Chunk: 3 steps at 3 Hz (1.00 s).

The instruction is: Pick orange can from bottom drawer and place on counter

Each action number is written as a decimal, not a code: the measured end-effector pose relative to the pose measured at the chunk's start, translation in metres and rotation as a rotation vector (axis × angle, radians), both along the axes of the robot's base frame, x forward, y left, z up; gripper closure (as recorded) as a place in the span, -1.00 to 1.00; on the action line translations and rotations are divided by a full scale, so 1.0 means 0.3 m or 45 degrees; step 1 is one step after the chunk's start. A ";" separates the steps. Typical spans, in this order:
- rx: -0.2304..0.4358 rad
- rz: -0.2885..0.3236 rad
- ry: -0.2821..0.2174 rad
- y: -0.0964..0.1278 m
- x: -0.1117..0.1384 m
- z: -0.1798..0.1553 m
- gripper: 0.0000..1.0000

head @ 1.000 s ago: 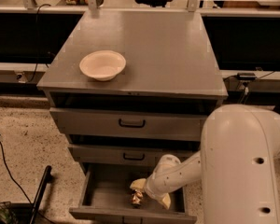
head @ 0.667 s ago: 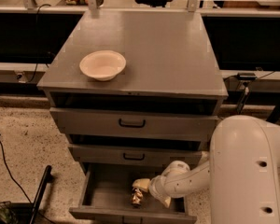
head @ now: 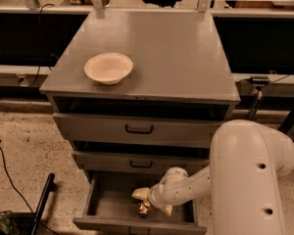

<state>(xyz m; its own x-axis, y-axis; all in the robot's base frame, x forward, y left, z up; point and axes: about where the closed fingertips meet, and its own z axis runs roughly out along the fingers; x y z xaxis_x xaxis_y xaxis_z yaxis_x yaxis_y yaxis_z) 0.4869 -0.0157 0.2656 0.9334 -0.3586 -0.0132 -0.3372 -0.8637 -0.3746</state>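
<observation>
Orange can [head: 144, 208] was in the open bottom drawer [head: 108, 204], lower centre of the frame; gripper [head: 151, 201] was down inside that drawer, right at the can; it was open, not clasping the can; cream bowl [head: 108, 68] sat on the counter [head: 176, 58], upper left.

The robot's big white arm link [head: 247, 180] has changed its pose. A second ago it ran out of the right edge of the view; now its rounded right end shows inside it, and its top sits a little lower, under the counter's edge. The thin forearm [head: 186, 187] has come down too and lies flatter above the bottom drawer [head: 110, 204]. The gripper [head: 147, 202] has sunk only slightly and is deep in this drawer, right at the orange can [head: 144, 209].
</observation>
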 end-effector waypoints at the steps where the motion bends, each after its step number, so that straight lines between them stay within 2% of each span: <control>1: -0.052 0.070 -0.028 0.061 0.032 -0.066 -1.00; 2: -0.093 0.112 -0.047 0.096 0.053 -0.137 -1.00; 3: -0.121 0.162 -0.029 0.136 0.054 -0.223 -1.00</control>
<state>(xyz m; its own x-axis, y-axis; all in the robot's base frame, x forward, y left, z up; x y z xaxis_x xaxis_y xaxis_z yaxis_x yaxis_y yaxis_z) 0.5032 0.0249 0.1988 0.9711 -0.2359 0.0368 -0.2149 -0.9308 -0.2957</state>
